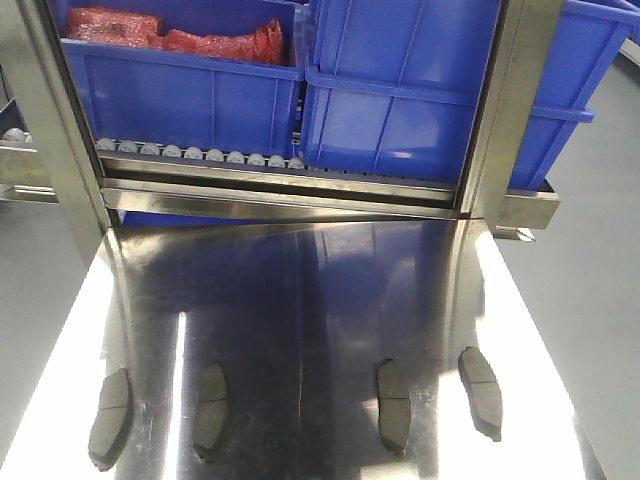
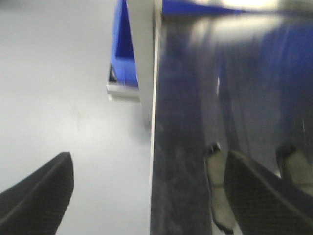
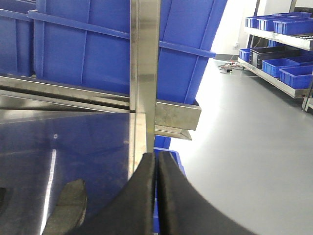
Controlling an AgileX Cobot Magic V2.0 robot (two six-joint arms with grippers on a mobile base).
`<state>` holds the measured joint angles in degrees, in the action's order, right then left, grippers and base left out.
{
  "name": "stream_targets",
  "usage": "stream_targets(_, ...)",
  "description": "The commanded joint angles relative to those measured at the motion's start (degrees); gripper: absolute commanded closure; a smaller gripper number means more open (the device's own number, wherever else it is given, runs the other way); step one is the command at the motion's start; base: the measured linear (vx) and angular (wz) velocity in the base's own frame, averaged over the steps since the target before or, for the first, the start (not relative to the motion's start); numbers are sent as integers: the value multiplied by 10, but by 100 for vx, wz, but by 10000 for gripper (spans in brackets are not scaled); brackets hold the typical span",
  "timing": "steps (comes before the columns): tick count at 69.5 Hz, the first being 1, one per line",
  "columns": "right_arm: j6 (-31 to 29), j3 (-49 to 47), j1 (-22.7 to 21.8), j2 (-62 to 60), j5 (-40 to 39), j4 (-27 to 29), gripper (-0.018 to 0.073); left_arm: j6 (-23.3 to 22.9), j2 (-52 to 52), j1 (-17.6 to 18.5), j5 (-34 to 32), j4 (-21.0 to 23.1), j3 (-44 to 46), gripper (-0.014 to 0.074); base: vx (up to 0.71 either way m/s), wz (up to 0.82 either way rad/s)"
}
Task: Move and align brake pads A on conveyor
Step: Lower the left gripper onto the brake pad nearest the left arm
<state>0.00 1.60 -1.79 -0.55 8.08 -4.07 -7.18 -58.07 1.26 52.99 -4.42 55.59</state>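
Steel surface [image 1: 320, 300] carries four dark-grey brake pads [image 1: 393, 405]; left end effector [image 2: 146, 156] spread, right end effector [image 3: 157, 154] pressed together.

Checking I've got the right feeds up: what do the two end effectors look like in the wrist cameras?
The left end effector has two matte black, curved fingers tapering to rounded tips, with a fine dotted grip texture. The right end effector has the same black curved shape, its fingers looking smoother. No cables, markings or arm links show.

blurry, half-hidden brake pads [image 2: 215, 191]
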Motion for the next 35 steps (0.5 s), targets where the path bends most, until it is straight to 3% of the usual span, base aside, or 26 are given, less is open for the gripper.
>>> stream_targets(1,0,7,0,-7,-42,-4,571,-25,-34,20,-6,18,18,6,0,0)
stream_targets(15,0,7,0,-7,-42,-4,571,-45,-141,77,21,61,18,6,0,0)
stream_targets(35,0,7,0,-7,-42,-4,571,-123,-253,148,19,55,18,6,0,0)
